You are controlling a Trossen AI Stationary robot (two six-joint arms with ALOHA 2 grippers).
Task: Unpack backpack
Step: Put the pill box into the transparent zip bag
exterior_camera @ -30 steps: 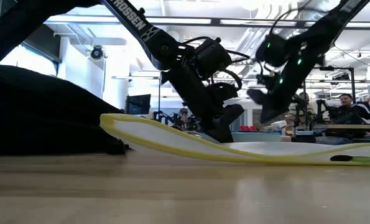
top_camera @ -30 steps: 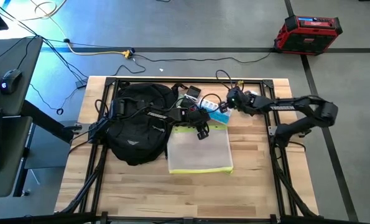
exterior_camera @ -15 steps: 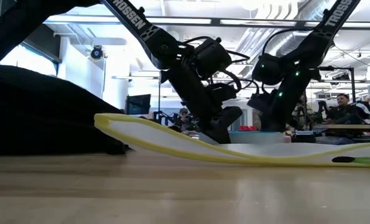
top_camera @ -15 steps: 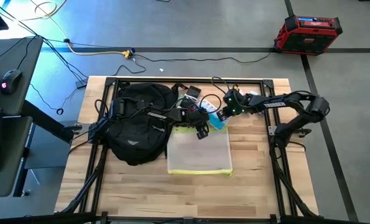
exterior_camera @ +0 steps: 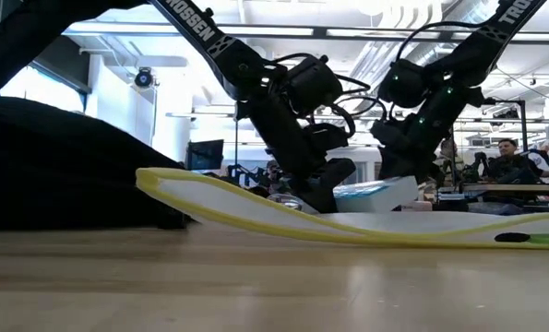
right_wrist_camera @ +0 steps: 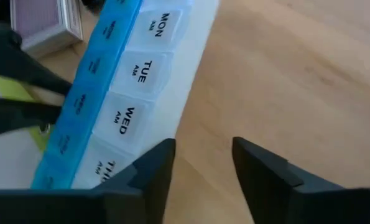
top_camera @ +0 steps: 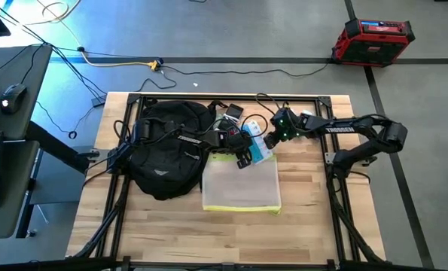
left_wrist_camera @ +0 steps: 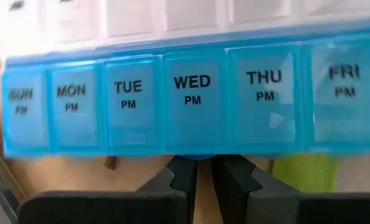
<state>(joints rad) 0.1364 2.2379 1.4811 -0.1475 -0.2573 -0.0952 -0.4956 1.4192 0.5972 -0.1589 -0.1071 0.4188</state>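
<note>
The black backpack [top_camera: 167,150] lies on the table's left half, a dark mound in the low view [exterior_camera: 62,175]. Right of it lies a white mesh pouch with yellow edges [top_camera: 241,188]. A blue and white weekly pill organizer [top_camera: 257,144] lies tilted at the pouch's far edge [exterior_camera: 375,194]. My left gripper [left_wrist_camera: 203,177] is shut, its tips at the organizer's blue side. My right gripper [right_wrist_camera: 203,162] stands open over the organizer's white row, wood showing between its fingers. My left gripper's shut fingertips [left_wrist_camera: 188,168] stand at the organizer's blue long side, below the WED compartment [left_wrist_camera: 192,134], slanting down from the backpack's side. I cannot tell whether they touch it. My right gripper has one finger [right_wrist_camera: 150,171] beside the organizer's white row [right_wrist_camera: 119,134]; I cannot tell whether it touches.
A small grey-framed purple box [right_wrist_camera: 45,25] and other small items [top_camera: 231,114] lie behind the organizer by the backpack's top. Cables run along the table's far edge. The table's near half and right side show bare wood [top_camera: 306,203]. A red case [top_camera: 373,38] stands on the floor.
My right gripper has gone toward my left gripper and tipped downward, bringing the pill organizer with it. The organizer has slid from the far right of the pouch to its far edge, turned slantwise, and now lies tilted beside my left gripper.
</note>
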